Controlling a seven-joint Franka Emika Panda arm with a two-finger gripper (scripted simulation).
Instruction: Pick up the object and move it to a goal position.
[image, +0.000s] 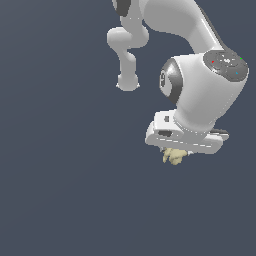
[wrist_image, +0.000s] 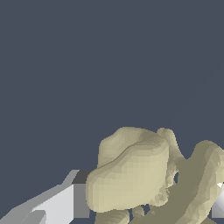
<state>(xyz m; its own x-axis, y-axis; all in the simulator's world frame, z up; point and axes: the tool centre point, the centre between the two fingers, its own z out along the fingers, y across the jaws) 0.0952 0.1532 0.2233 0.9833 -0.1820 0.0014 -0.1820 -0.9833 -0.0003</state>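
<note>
We see an even dark blue-grey background in the exterior view, with no edge, wall or rim visible anywhere; open room surrounds the arm toward the exterior view's left and below. The arm enters from the top and folds down toward the exterior view's right, its wrist housing ending in the end effector.

The object — a pale yellow-beige lump with irregular bumps — sits directly under the white end-effector body, touching it from below and partly hidden by it. We cannot tell from this view whether the object rests on a surface or hangs clear.

In the wrist view the object fills the space between two grey-white fingers, one at each side, and appears to touch both. We read the end effector as clamped on the object — the fingers pressed against its lumpy flanks.
</note>
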